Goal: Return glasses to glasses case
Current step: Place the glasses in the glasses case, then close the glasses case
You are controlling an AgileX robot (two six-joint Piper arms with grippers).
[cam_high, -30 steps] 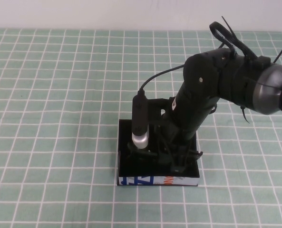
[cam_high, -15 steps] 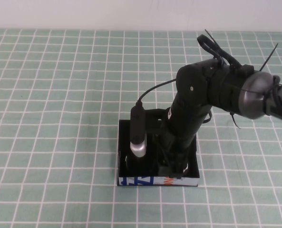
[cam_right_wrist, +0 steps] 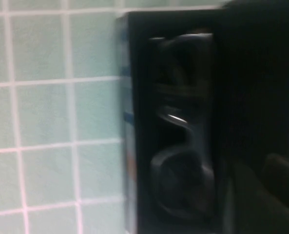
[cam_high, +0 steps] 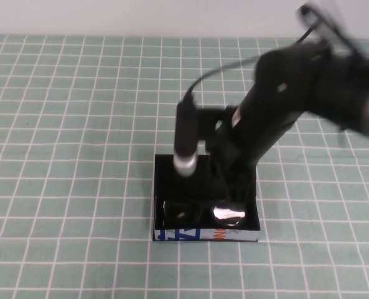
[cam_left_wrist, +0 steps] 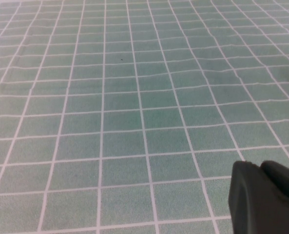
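The black glasses case (cam_high: 206, 236) stands open on the green checked cloth, its white printed side toward me. The dark glasses (cam_high: 229, 213) lie inside it along the front wall, lenses up. My right gripper (cam_high: 231, 177) hangs above the rear of the case, open and clear of the glasses. In the right wrist view the glasses (cam_right_wrist: 183, 161) rest in the case (cam_right_wrist: 134, 97) and the right gripper (cam_right_wrist: 263, 170) holds nothing. My left gripper (cam_left_wrist: 259, 168) is shut over bare cloth, away from the case and outside the high view.
The green cloth with a white grid (cam_high: 66, 156) covers the whole table. The right arm's wrist camera, a dark cylinder with a silver tip (cam_high: 185, 163), hangs over the case's rear left part. A pale wall runs along the far edge.
The right gripper has let go of the glasses and risen out of the case toward the back. The glasses now lie uncovered in the case front. The left arm has not moved.
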